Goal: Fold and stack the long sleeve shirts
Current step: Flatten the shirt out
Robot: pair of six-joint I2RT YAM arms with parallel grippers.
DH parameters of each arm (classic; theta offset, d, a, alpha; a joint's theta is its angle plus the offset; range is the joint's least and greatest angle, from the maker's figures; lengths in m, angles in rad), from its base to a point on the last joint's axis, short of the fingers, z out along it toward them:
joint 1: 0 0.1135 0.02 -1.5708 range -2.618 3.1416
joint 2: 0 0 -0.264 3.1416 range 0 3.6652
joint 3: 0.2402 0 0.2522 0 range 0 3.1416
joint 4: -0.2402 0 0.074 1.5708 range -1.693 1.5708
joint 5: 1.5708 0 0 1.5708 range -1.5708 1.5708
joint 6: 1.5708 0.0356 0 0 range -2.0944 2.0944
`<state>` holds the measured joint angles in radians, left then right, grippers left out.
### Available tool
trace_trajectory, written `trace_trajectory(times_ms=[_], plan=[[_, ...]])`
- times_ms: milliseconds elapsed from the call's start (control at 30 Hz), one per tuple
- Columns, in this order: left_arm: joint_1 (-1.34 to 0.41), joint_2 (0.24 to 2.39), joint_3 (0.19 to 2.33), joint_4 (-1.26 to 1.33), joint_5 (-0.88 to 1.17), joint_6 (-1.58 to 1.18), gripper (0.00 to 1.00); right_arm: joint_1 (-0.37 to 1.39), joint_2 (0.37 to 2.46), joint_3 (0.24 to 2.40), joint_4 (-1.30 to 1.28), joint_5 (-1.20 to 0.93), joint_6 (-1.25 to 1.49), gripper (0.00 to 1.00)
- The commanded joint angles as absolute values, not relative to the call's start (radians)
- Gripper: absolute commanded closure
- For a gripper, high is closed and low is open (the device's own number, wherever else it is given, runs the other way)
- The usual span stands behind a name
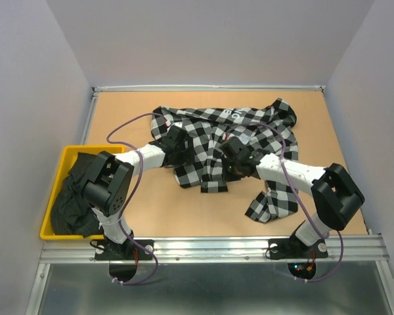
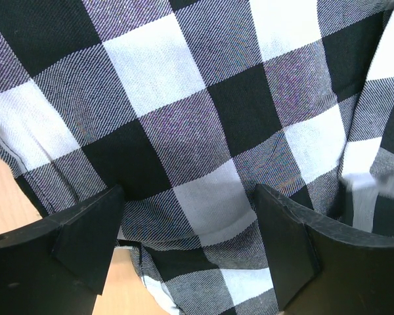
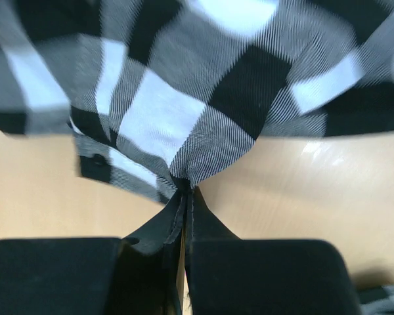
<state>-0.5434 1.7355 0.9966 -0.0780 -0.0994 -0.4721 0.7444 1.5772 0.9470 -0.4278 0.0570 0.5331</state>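
**Shirts, 2; bin, 1**

Check shirt (image 1: 203,141): twill weave, black-and-white squares, rumpled mid-worktop (image 1: 184,213); lettering (image 1: 235,113) partly hidden by folds. Black shirt (image 1: 72,203): plain, crumpled in yellow bin (image 1: 71,156) at left, part hidden by left arm. Left fingers (image 2: 85,230) spread apart over check cloth, gripping nothing. Right fingers (image 3: 213,230) pinched closed on a check fold.

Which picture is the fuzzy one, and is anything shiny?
Right wrist view: the checked shirt smears along the top, sharper where the right gripper pinches it; a pale glare patch sits on the table. Left wrist view: crisp weave. Top view: even light, sharp.
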Motion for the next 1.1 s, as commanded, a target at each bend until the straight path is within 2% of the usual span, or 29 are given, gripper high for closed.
trace_trajectory(times_ms=[0, 267, 467, 600, 700, 833, 1067], plan=[[-0.548, 1.744, 0.93, -0.155, -0.051, -0.471, 0.09, 0.718, 1.551, 1.167, -0.433, 0.242, 0.44, 0.99], [-0.548, 1.698, 0.865, -0.227, 0.026, -0.414, 0.08, 0.509, 1.71, 1.737, -0.442, 0.373, 0.22, 0.99], [-0.548, 1.635, 0.807, -0.259, 0.107, -0.382, 0.08, 0.407, 1.957, 2.206, -0.431, 0.396, 0.098, 0.99], [-0.548, 1.591, 0.776, -0.278, 0.181, -0.362, 0.08, 0.377, 2.097, 2.44, -0.378, 0.402, 0.037, 0.99], [-0.548, 1.556, 0.759, -0.287, 0.184, -0.367, 0.08, 0.371, 2.14, 2.462, -0.237, 0.397, -0.055, 0.99], [-0.548, 1.536, 0.733, -0.279, 0.212, -0.373, 0.08, 0.368, 2.143, 2.384, 0.079, 0.384, -0.155, 1.0], [-0.548, 1.505, 0.706, -0.284, 0.245, -0.377, 0.08, 0.365, 2.195, 2.335, 0.443, 0.325, -0.325, 0.99]])
